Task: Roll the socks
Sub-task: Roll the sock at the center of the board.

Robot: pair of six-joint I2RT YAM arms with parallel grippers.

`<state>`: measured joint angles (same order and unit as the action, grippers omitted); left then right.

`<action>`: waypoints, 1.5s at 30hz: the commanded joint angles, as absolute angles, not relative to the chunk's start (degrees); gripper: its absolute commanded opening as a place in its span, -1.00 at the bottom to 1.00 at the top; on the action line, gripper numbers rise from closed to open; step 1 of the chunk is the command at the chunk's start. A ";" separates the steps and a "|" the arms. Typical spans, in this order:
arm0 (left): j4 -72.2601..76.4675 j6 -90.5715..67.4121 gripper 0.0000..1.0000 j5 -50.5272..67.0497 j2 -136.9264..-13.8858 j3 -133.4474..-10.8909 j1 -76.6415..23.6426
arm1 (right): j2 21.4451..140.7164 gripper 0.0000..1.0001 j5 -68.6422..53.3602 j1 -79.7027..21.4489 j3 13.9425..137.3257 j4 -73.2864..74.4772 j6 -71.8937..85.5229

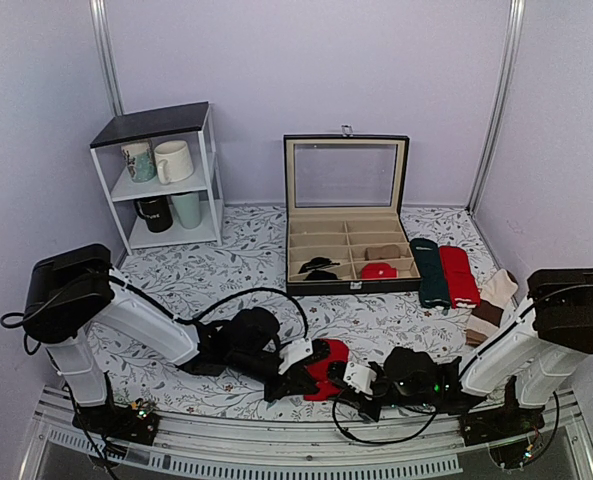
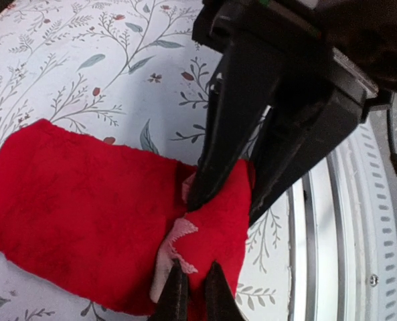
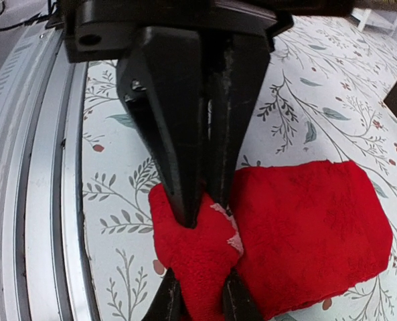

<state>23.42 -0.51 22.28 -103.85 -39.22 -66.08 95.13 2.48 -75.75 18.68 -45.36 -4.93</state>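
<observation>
Top external view: socks (image 1: 331, 362) lie as a folded red bundle on the floral cloth (image 1: 226, 270) near the front edge, just ahead of the metal rail (image 1: 276, 455), with both arms meeting head to head over its near end. Wrist views: left gripper (image 2: 195, 295) jaws together, pinching a red fold with pale lining showing; right gripper (image 3: 199, 302) jaws clamped on the same loose red lobe, each crowding the other's fingers. Well behind: open-lid compartment box (image 1: 346, 262) holding black, red and beige rolls, dark green sock (image 1: 433, 272) and plain red sock (image 1: 459, 275) side by side next to it, beige-brown socks (image 1: 489, 305) further right, mug shelf (image 1: 166, 180) far left; cable (image 1: 266, 291) loops between bundle and box.
</observation>
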 commanded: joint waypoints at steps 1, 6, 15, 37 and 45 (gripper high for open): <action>11.12 -0.67 -1.00 20.76 -106.95 -36.42 -66.00 | 97.12 -0.81 3.66 -76.97 18.65 -36.58 -0.30; 15.22 0.88 -0.80 16.32 -100.01 -36.30 -66.25 | 96.96 -0.84 0.44 -76.10 18.40 -35.25 5.73; 28.05 13.11 -0.32 11.65 -84.67 -30.32 -70.09 | 104.88 -0.84 -11.57 -71.57 18.27 -37.48 19.31; 29.00 14.53 -0.26 11.29 -93.52 -28.32 -72.05 | 115.94 -0.84 -27.59 -67.21 15.44 -46.22 35.16; 31.09 12.37 -0.01 11.12 -87.24 -24.88 -73.91 | 118.27 -0.84 -27.60 -66.06 16.15 -44.74 35.57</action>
